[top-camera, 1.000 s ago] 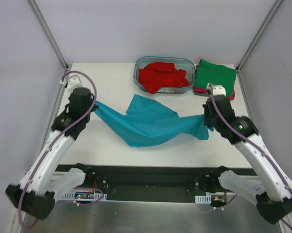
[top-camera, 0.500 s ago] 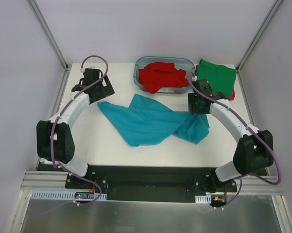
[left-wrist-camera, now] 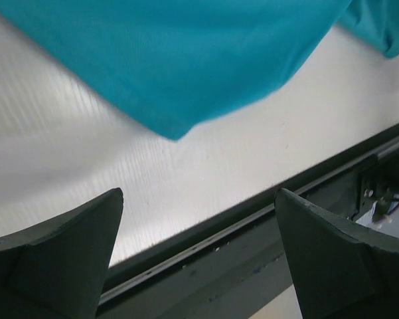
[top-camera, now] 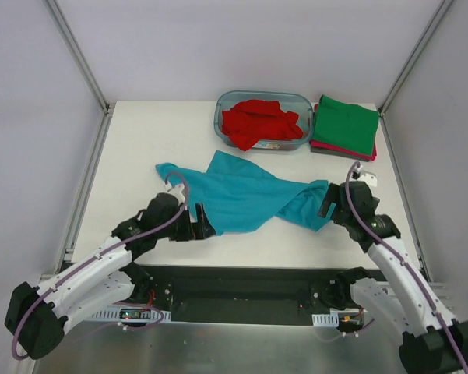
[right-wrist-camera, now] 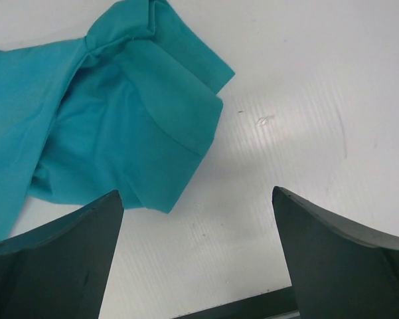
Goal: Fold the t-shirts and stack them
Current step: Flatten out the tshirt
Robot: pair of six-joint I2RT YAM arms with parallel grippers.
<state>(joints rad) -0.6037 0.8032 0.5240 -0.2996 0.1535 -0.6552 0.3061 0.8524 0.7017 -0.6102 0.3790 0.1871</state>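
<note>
A: Where is the teal-blue t-shirt?

B: Loose and rumpled in the middle of the white surface, unfolded. 1 corner trails toward 10 o'clock and a sleeve is bunched at its 3 o'clock end.

A: And the left pincer?

B: Low over the surface at the shirt's 7 o'clock hem, just beside the cloth. Its wrist view shows both fingers spread wide with bare surface between them. A pointed corner of the shirt sits ahead at 12 o'clock, apart from the fingers. It grips nothing.

A: The right pincer?

B: At the shirt's 3 o'clock end, just beside the bunched sleeve. Its fingers are also spread wide with nothing between them. From its wrist, the folded-over sleeve lies at 10 o'clock, and bare surface fills the gap.

A: Is either one touching the cloth?

B: From above I cannot tell for either. The wrist views show a gap.

A: The other shirts?

B: The red t-shirt lies crumpled in the clear blue-tinted tub, at 12 o'clock from the teal one. At 1 o'clock, just beside the tub, the green t-shirt lies folded flat on the magenta t-shirt, of which only an edge shows along the near side.
</note>
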